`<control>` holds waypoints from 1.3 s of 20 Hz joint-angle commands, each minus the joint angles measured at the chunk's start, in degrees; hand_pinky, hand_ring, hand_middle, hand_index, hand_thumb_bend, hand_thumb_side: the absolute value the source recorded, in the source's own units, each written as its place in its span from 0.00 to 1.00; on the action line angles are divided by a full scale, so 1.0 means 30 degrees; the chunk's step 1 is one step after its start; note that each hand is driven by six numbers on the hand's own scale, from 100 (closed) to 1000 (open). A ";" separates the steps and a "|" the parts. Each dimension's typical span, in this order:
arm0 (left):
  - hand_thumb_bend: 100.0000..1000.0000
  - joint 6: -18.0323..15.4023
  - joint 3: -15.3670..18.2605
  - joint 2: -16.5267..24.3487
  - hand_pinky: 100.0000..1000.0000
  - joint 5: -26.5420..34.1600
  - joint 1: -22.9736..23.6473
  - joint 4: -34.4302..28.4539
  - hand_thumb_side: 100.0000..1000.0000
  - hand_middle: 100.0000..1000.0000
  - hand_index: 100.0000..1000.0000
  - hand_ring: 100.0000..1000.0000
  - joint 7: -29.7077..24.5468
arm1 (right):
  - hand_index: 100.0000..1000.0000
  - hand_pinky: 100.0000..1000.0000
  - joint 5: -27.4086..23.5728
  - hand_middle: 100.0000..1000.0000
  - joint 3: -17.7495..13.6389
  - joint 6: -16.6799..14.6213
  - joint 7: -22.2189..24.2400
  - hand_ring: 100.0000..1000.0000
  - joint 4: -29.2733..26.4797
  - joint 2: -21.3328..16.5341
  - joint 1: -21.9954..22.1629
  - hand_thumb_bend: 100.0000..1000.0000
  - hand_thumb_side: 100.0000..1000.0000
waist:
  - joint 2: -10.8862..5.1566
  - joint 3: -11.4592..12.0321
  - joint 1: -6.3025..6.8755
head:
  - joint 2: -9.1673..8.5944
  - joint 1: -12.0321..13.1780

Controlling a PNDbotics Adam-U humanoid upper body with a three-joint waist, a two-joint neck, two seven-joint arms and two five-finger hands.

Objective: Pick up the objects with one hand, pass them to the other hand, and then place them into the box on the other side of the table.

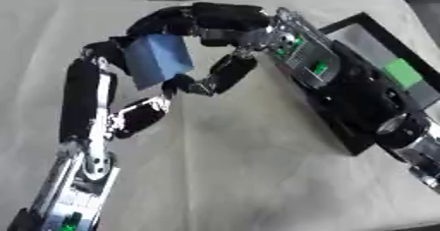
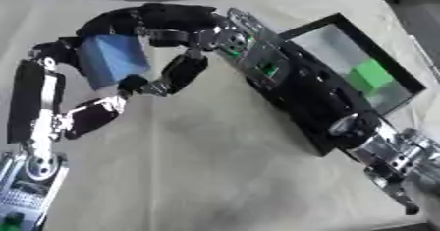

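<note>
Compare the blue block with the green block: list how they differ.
The blue block is held up between the left robot hand and right robot hand; the green block lies in the black box. The blue block looks larger and sits tilted; the green one lies flat. Both are plain, box-shaped blocks.
</note>
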 commanded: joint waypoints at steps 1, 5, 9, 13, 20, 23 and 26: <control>0.00 -0.0321 -0.0181 -0.0218 0.71 0.0274 -0.0390 -0.1058 0.09 0.28 0.40 0.46 0.0123 | 1.00 1.00 -0.0330 0.90 -0.0067 0.0272 -0.0092 0.80 -0.0041 -0.0289 -0.0065 0.00 0.12 | 0.0051 0.0013 -0.0171 | -0.0230 -0.0079; 0.00 -0.0512 -0.0248 -0.0214 0.71 0.0701 -0.0415 -0.1227 0.10 0.28 0.40 0.46 0.0310 | 0.98 1.00 -0.0866 0.85 -0.0077 0.0412 -0.0363 0.75 -0.0062 -0.0270 -0.0033 0.00 0.11 | 0.0057 0.0028 -0.0182 | -0.0232 -0.0120; 0.00 -0.0708 -0.0301 -0.0202 0.72 0.1105 -0.0411 -0.1323 0.08 0.29 0.42 0.46 0.0427 | 0.89 1.00 -0.1690 0.75 -0.0044 0.0407 -0.0816 0.64 -0.0174 -0.0258 0.0000 0.00 0.11 | 0.0052 0.0028 -0.0203 | -0.0223 -0.0127; 0.00 -0.0767 -0.0320 -0.0226 0.72 0.1493 -0.0399 -0.1296 0.06 0.31 0.43 0.46 0.0537 | 0.82 0.98 -0.2592 0.69 0.0046 0.0325 -0.1083 0.58 -0.0244 -0.0208 -0.0045 0.00 0.11 | 0.0048 0.0051 -0.0219 | -0.0216 -0.0132; 0.00 -0.1006 -0.0333 -0.0248 0.72 0.2142 -0.0422 -0.1308 0.06 0.31 0.44 0.46 0.1093 | 0.76 0.94 -0.3825 0.63 0.0125 0.0142 -0.1183 0.53 -0.0081 -0.0088 -0.0150 0.00 0.12 | 0.0056 0.0038 -0.0244 | -0.0276 -0.0170; 0.00 -0.1129 -0.0323 -0.0261 0.72 0.2397 -0.0422 -0.1324 0.07 0.32 0.45 0.46 0.1381 | 0.75 0.95 -0.4252 0.63 0.0156 0.0101 -0.1173 0.52 -0.0058 -0.0064 -0.0156 0.00 0.12 | 0.0053 0.0010 -0.0254 | -0.0381 -0.0190; 0.00 -0.1234 -0.0354 -0.0277 0.72 0.2640 -0.0406 -0.1273 0.07 0.35 0.48 0.47 0.1508 | 0.73 0.95 -0.4708 0.61 0.0176 0.0087 -0.1096 0.52 -0.0037 -0.0056 -0.0150 0.00 0.12 | 0.0047 0.0001 -0.0258 | -0.0401 -0.0221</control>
